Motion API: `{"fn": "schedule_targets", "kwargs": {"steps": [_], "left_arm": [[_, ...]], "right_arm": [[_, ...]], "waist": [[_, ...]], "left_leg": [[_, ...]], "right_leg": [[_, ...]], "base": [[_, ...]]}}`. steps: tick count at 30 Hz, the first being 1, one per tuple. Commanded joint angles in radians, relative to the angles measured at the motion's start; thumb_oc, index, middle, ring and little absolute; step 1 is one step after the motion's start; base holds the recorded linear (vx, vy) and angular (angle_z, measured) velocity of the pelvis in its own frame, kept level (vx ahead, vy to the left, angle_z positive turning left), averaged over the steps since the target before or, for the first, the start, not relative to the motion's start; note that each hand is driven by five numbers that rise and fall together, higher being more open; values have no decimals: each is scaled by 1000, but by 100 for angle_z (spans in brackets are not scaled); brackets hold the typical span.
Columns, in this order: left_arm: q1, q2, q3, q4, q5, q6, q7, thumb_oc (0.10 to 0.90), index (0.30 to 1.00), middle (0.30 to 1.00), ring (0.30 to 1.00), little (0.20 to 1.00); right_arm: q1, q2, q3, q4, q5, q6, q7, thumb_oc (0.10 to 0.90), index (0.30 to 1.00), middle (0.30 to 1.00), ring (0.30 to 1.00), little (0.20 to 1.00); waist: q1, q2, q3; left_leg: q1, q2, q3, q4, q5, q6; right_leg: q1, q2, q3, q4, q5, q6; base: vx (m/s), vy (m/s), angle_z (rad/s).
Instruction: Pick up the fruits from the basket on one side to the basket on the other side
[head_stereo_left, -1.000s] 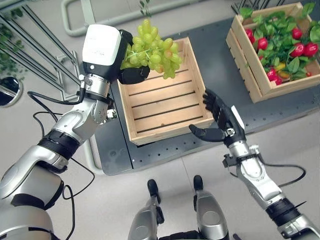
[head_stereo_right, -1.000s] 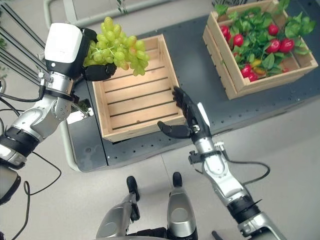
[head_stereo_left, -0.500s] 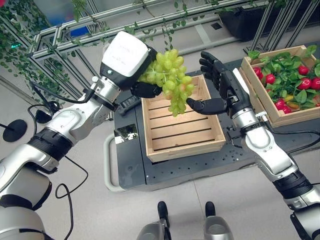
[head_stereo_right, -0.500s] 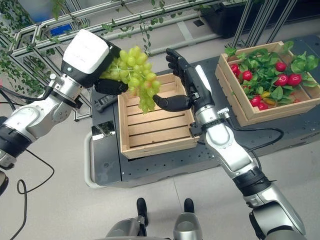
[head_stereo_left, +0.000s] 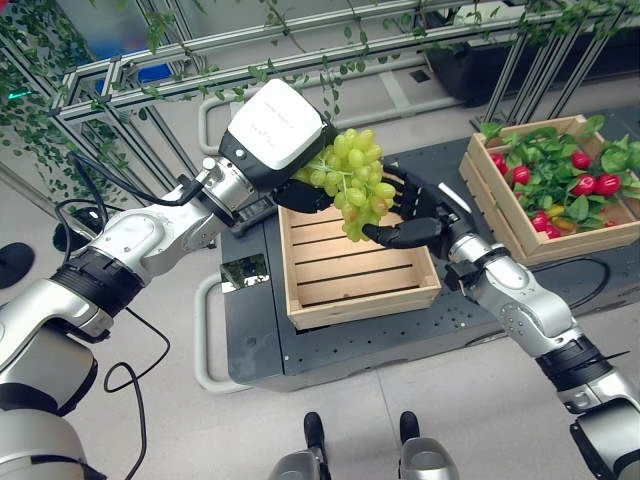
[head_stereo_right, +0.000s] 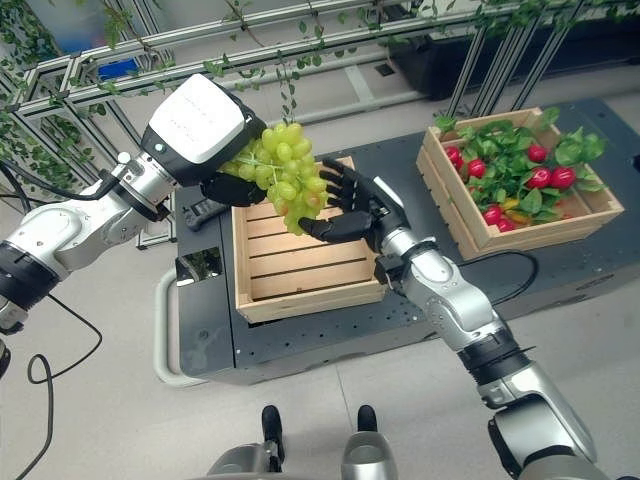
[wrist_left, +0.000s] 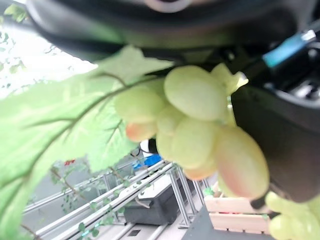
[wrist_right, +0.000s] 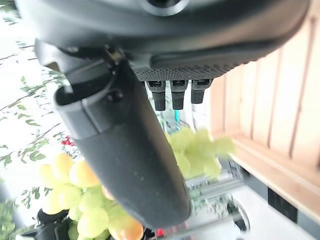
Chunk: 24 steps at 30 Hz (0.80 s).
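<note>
Dark platform (head_stereo_left: 470, 330) across centre and right of frame, carrying 2 wooden crates. Empty slatted crate (head_stereo_left: 355, 275) at centre of frame, slats bare. Second crate (head_stereo_left: 560, 195) at upper right, packed with green leaves and red fruits (head_stereo_left: 600, 185), well apart from the empty one. Metal frame rails (head_stereo_left: 150, 90) hung with vine leaves along upper left and top. Left hand (head_stereo_left: 305, 195) at upper centre, entering from left, fingers curled round top of bunch of green grapes (head_stereo_left: 358, 180); bunch hanging in the air above far edge of empty crate, lower grapes tinged pink. Left wrist view: grapes (wrist_left: 195, 125) and a large green leaf (wrist_left: 65, 125) pressed close against the dark hand (wrist_left: 280, 140), confirming the grip. Right hand (head_stereo_left: 415, 215) at centre right of frame, entering from lower right, fingers spread and nearly straight, thumb out below the bunch; palm facing grapes from the right side, fingers just beside or touching the lower grapes, contact not resolvable. Right wrist view: thumb (wrist_right: 130, 155) extended, grapes (wrist_right: 90, 200) just past it, crate slats (wrist_right: 270, 130) beyond; nothing clasped.
</note>
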<state>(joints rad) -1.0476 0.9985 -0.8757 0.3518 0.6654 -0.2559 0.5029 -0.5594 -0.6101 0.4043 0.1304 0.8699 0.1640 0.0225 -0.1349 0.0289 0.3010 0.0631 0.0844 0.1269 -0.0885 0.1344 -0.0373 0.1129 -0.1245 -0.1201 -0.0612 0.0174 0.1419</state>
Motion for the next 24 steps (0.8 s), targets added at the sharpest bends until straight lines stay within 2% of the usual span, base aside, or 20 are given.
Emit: {"fn": "schedule_targets", "kwargs": {"steps": [1,8,19,22,23,24], "left_arm": [[-112,1,4,23,-18,16,84,400,300,300,300,300],[-107,-36,-17,11,5,-3,90,400,300,300,300,300],[-100,-106,-56,42,113,-108,85,400,300,300,300,300],[-104,-118,-69,50,121,-124,85,400,300,300,300,300],[-104,-119,-68,52,121,-126,87,400,300,300,300,300],[-101,-119,-68,52,121,-131,95,400,300,300,300,300]], "right_arm": [[17,37,24,4,101,-56,66,800,900,900,900,900],[-16,97,33,18,146,-105,26,800,900,900,900,900],[-147,196,38,31,201,-171,-61,800,900,900,900,900],[-165,206,43,29,213,-162,-65,800,900,900,900,900],[-165,207,43,30,216,-160,-66,676,714,714,714,714],[-165,206,44,32,224,-159,-69,489,434,434,434,434]], "waist": [[43,-13,-239],[49,-16,-239],[70,-18,-246],[73,-22,-249],[73,-22,-250],[75,-22,-251]], "left_leg": [[102,40,15,13,-167,-67],[106,46,10,10,-165,-68],[108,46,-4,9,-168,-67],[107,46,-8,8,-168,-66],[107,45,-9,8,-168,-65],[107,46,-10,7,-167,-65]], "right_leg": [[15,-76,20,-26,30,29],[18,-75,17,-26,29,28],[22,-79,13,-26,29,28],[22,-81,12,-26,29,28],[21,-81,12,-26,29,28],[22,-81,11,-26,29,28]], "base": [[0,0,0],[0,0,0],[0,0,0],[0,0,0],[0,0,0],[0,0,0]]}}
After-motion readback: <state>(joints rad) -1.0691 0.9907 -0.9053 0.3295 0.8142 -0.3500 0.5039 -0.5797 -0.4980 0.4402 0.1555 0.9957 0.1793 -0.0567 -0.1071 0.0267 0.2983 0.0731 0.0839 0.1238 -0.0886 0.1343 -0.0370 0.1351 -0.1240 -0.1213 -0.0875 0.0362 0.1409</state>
